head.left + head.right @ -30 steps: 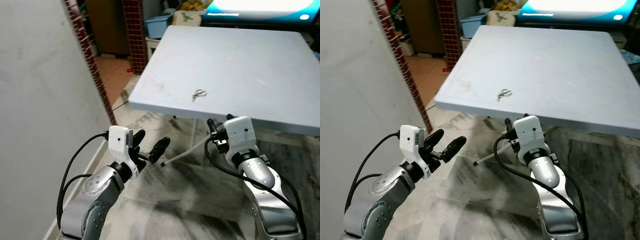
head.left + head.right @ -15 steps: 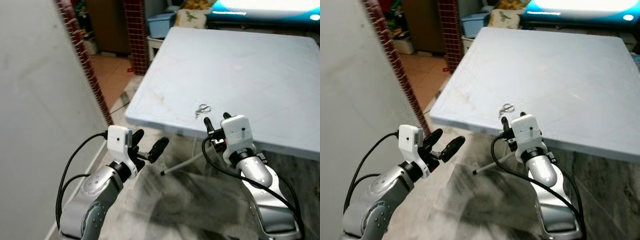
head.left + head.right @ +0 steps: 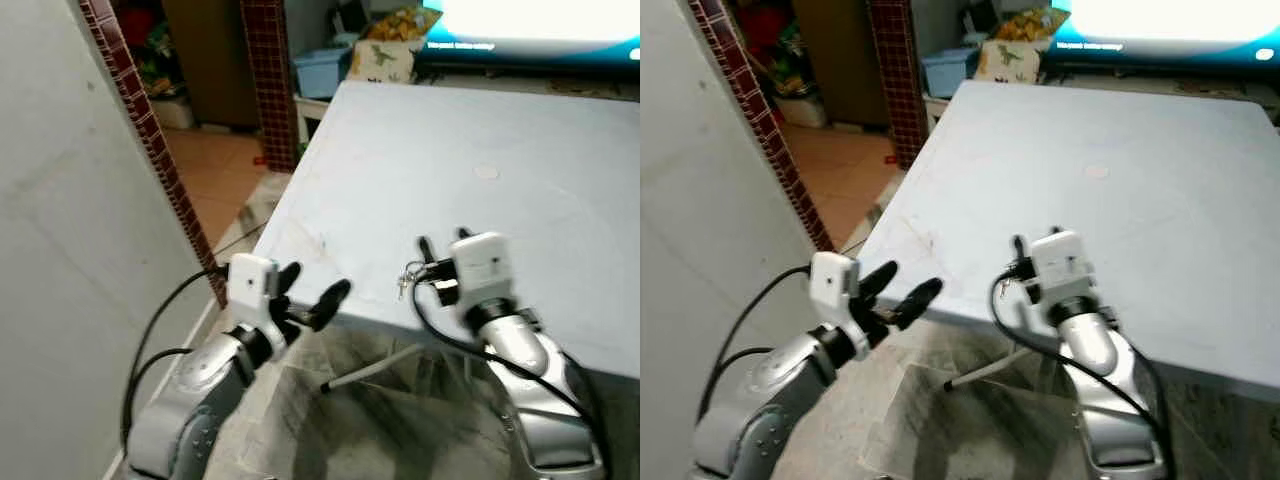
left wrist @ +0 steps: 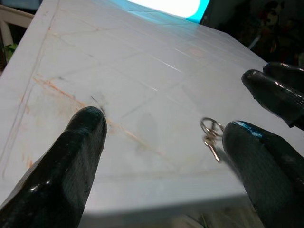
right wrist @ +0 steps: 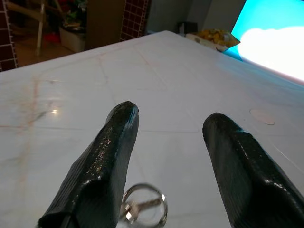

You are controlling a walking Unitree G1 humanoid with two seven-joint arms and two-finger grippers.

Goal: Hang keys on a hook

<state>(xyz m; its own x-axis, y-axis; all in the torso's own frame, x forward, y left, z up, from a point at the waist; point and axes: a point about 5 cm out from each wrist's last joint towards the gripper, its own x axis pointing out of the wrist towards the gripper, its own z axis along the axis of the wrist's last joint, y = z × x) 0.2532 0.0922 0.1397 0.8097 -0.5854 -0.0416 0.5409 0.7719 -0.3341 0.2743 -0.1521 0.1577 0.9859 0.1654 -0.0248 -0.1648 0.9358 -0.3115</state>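
Note:
A small silver key ring with keys (image 3: 408,279) lies on the pale table (image 3: 500,160) close to its near edge. My right gripper (image 3: 443,242) hovers above the table beside the keys, open. In the right wrist view the keys (image 5: 145,209) lie near the base of one black finger (image 5: 102,161), with nothing held between the two. My left gripper (image 3: 315,283) is open at the table's near edge, left of the keys. In the left wrist view the keys (image 4: 210,134) lie between its fingertips but farther off, on the tabletop.
A plain wall (image 3: 70,230) ending in a red-brick-tiled edge (image 3: 150,150) stands close on my left. Behind the table are a bright screen (image 3: 540,20), a blue bin (image 3: 320,65) and a doorway. The floor under the table is dark marbled tile (image 3: 380,420).
The camera has moved closer to the table. Both grippers have moved forward to the table's edge, and the right one now reaches over the tabletop beside the keys. The keys have not moved.

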